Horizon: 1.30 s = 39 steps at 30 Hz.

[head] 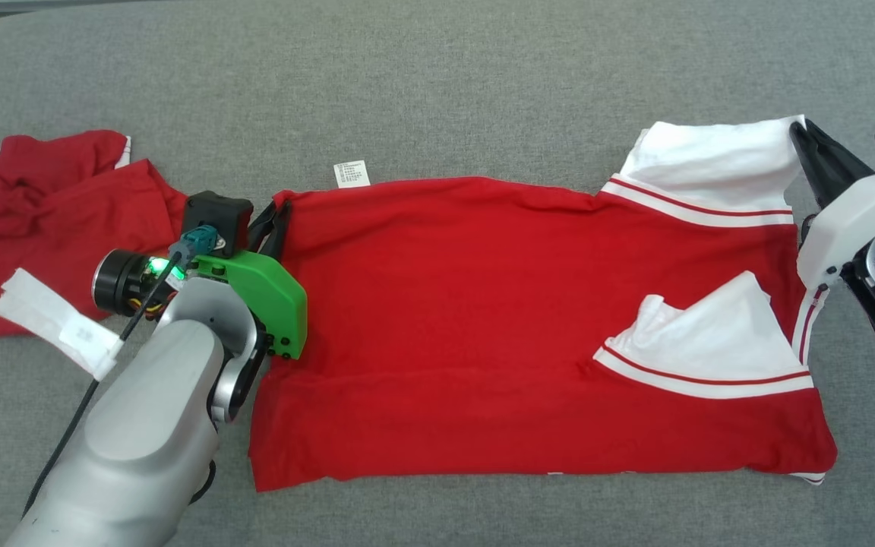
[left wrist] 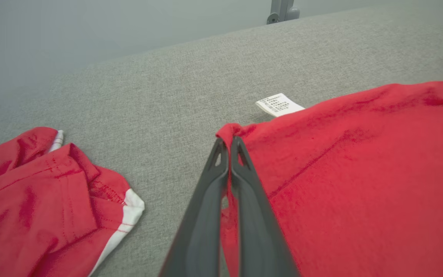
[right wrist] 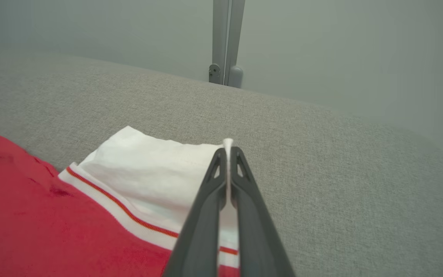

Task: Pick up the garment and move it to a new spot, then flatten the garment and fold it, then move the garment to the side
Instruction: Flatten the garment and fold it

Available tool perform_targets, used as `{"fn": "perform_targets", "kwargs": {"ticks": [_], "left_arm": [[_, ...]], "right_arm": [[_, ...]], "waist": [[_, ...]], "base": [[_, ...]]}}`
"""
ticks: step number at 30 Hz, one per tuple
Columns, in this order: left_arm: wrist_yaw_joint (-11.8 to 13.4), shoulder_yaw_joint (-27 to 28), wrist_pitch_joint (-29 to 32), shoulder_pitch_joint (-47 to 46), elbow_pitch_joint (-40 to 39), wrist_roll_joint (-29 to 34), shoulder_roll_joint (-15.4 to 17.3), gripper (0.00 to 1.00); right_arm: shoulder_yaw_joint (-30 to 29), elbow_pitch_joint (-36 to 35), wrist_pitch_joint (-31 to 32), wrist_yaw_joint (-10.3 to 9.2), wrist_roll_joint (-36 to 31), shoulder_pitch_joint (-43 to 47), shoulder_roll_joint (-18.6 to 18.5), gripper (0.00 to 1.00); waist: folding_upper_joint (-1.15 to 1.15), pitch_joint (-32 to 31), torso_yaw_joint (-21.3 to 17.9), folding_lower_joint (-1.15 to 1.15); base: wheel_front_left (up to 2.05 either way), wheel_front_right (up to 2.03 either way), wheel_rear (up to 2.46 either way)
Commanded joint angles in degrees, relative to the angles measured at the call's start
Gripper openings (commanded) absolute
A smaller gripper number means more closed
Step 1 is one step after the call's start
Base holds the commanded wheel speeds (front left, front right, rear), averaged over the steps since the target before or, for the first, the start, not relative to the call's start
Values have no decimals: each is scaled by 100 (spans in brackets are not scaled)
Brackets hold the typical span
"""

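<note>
Support: grey woven fabric surface (head: 437,83), broad, rounded at the far corner. A red garment (head: 483,319) with white striped sleeves lies spread across its middle, its white care label (head: 352,174) resting on the grey cloth at the far edge. A second red garment (head: 42,220) lies crumpled at the left, just apart.

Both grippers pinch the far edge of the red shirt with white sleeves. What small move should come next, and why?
Probably raise both corners a little, together, to start folding toward the near edge: the left gripper is shut on a far corner of the red shirt, the right gripper on its white sleeve, and most of the shirt lies flat.
</note>
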Motion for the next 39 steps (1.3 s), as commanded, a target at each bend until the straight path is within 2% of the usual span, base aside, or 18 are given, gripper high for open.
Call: {"fn": "perform_targets", "kwargs": {"ticks": [1, 8, 16, 24, 38, 39], "left_arm": [[55, 7, -169, 94, -14, 60, 55, 0], [106, -108, -822, 285, 178, 305, 71, 0], [52, -265, -1300, 723, 394, 370, 130, 0], [86, -378, -1415, 976, 697, 400, 141, 0], [8, -483, -1492, 1128, 1208, 301, 60, 0], [9, -482, -1493, 1143, 1235, 279, 45, 24]], "right_arm": [[-124, -193, -73, -11, -109, 211, 14, 0], [-587, -1134, 97, -11, -445, 1187, 135, 0], [-808, -2147, 893, -11, -433, 2391, 170, 0], [-973, -2843, 1741, -11, -283, 3162, 220, 0], [-1183, -3534, 2924, -11, -56, 3990, 525, 0], [-1215, -3539, 2958, -11, -69, 4029, 562, 0]], "waist": [[0, -176, -51, 0], [0, -411, -121, 0], [0, -659, -134, 0], [0, -774, -160, 0], [0, -916, -228, 0], [0, -926, -234, 0]], "base": [[0, 0, 0], [0, 0, 0], [0, 0, 0], [0, 0, 0], [0, 0, 0], [0, 0, 0]]}}
